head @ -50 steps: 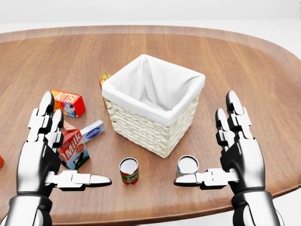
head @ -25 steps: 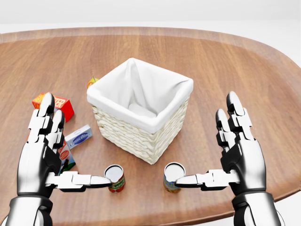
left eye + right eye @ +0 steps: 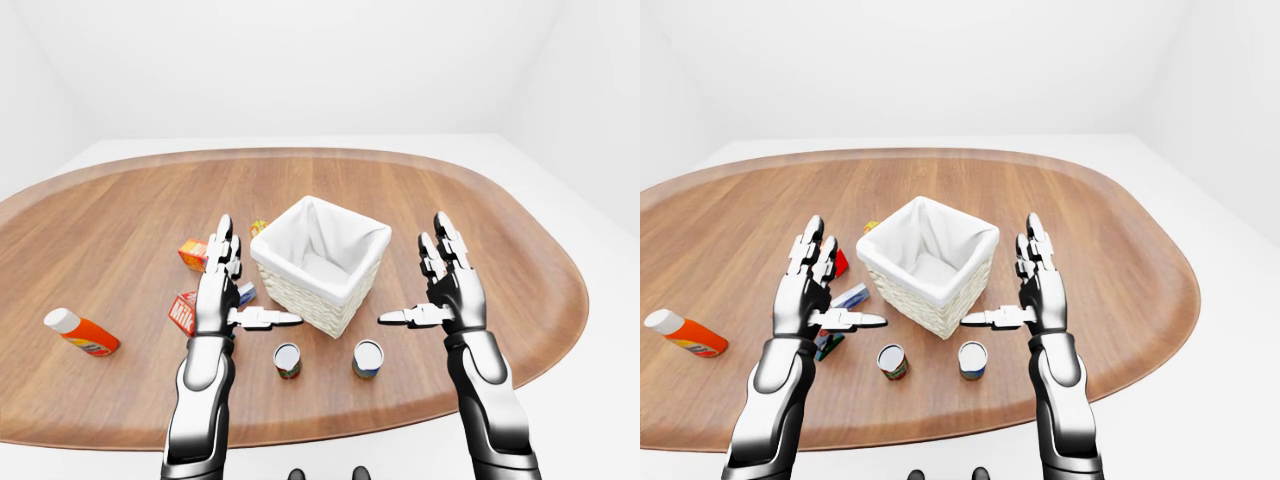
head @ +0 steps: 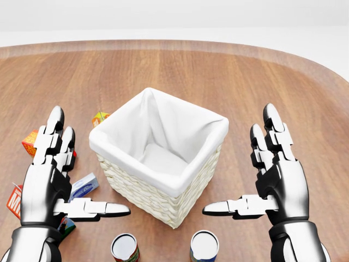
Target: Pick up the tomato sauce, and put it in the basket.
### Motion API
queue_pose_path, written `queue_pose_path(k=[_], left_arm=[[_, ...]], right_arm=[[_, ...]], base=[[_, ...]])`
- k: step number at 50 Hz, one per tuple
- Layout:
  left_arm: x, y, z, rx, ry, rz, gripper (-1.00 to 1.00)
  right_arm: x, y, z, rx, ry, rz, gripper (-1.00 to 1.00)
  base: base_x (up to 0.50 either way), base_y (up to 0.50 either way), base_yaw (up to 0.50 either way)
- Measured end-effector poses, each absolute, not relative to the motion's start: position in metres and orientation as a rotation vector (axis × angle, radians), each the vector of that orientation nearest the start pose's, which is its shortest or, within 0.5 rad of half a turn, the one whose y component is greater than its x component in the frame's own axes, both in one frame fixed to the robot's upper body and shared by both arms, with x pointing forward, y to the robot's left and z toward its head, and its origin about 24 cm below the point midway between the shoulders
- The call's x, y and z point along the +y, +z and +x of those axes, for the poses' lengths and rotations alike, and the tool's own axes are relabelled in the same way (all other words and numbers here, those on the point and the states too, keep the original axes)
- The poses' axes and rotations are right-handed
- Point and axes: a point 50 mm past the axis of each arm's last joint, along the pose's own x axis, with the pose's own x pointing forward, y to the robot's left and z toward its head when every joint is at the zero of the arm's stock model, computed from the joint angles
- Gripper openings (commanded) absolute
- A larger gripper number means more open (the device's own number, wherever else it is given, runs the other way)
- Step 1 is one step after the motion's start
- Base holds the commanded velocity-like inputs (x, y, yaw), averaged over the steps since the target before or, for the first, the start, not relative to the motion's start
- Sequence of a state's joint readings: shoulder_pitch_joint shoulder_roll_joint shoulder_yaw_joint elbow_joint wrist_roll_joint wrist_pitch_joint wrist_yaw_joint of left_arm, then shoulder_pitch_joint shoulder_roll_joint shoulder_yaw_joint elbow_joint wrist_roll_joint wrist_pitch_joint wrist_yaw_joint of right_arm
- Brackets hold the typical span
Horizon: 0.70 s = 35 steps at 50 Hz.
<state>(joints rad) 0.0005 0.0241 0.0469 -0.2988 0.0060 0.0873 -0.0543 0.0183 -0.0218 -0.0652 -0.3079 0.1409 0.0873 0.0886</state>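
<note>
1. Table (image 3: 480, 210): oval wooden top carrying every item noted below.
2. Basket (image 4: 180, 188): white wicker with a white cloth liner, near the middle of the head view, standing between the two raised hands; nothing lies in it.
3. Left hand (image 4: 52, 180): fingers spread wide and upright, thumb pointing inward, holding nothing, held above the table.
4. Right hand (image 4: 275, 177): same posture, fingers fully apart, thumb inward, holding nothing.
5. Tomato sauce can (image 3: 287, 360): red-labelled, upright on the table below the basket in the left-eye view, clear of both hands.
6. Second can (image 3: 367, 359): blue-and-yellow label, upright, just right of the first, apart from it.
7. Milk carton (image 3: 183, 312), butter box (image 3: 192, 254) and a small blue-and-white box (image 4: 83, 186): grouped left of the basket, partly hidden by the left hand.
8. Orange bottle (image 3: 80, 333): white cap, standing upright, well apart at the left.
</note>
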Motion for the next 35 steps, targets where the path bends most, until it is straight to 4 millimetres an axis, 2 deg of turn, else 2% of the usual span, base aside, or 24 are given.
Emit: queue_pose_path(k=[35], left_arm=[[0.1613, 0.1024, 0.2474, -0.206, -0.010, 0.111, 1.00]], right_arm=[[-0.1637, 0.0981, 0.2462, -0.197, 0.035, 0.092, 1.00]], base=[[0.00, 0.00, 0.00]])
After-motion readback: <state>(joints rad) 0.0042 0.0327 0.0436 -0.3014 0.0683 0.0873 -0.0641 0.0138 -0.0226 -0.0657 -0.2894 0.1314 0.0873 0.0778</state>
